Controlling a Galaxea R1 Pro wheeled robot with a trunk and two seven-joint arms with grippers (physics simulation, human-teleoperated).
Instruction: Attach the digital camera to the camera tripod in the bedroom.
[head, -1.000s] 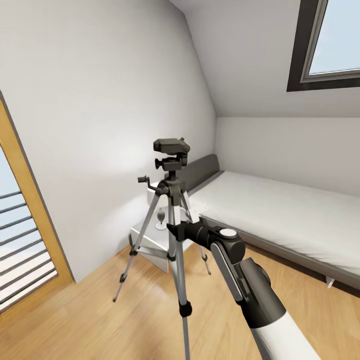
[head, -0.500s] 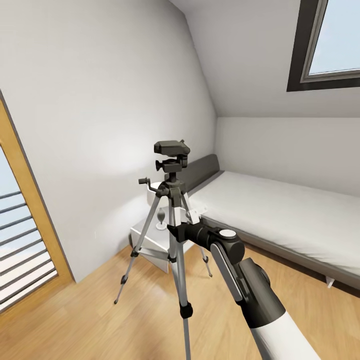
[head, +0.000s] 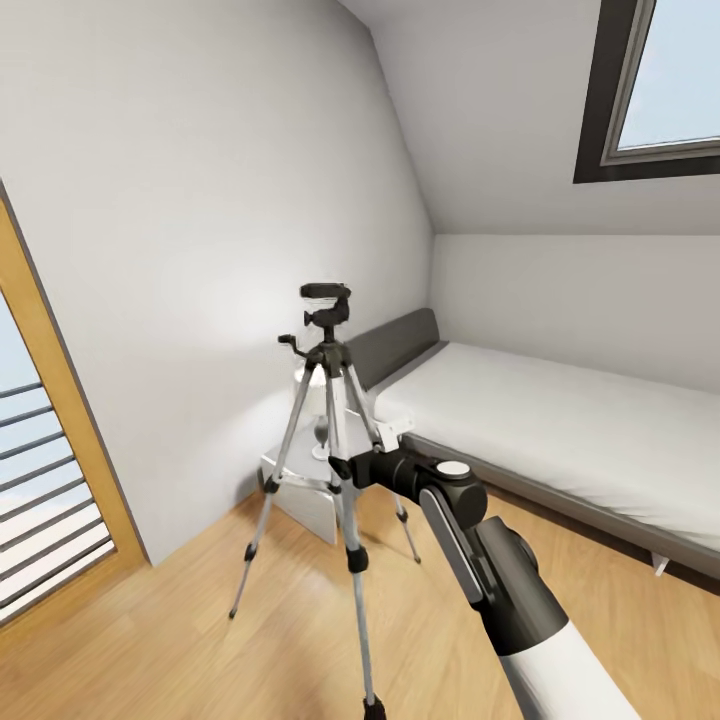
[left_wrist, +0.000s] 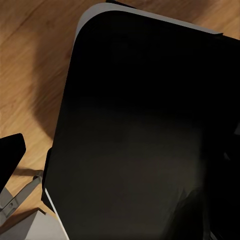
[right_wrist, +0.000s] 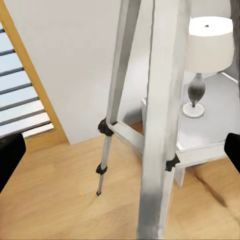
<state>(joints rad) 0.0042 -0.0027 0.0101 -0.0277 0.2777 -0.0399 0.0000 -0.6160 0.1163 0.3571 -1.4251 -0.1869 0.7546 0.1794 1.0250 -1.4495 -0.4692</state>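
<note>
So the camera tripod (head: 335, 470) stands mid-frame on the light wood plank floor (head: 180, 640): thin shiny silver legs, black joints, blocky black head up top. The right gripper (right_wrist: 120, 145) is right up against a leg, dark fingertips spread wide at both edges of the wrist view, gripping nothing. Behind it there's a white nightstand (right_wrist: 210, 135) with a lamp (right_wrist: 205, 55), drum shade. The left gripper (left_wrist: 10, 155): can't tell its state. Low grey bed (head: 560, 430) on the right.

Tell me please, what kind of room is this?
Most likely an attic bedroom: a low grey bed stands along the wall, a skylight sits in the sloped ceiling, and a white lamp rests on a small bedside table.
</note>
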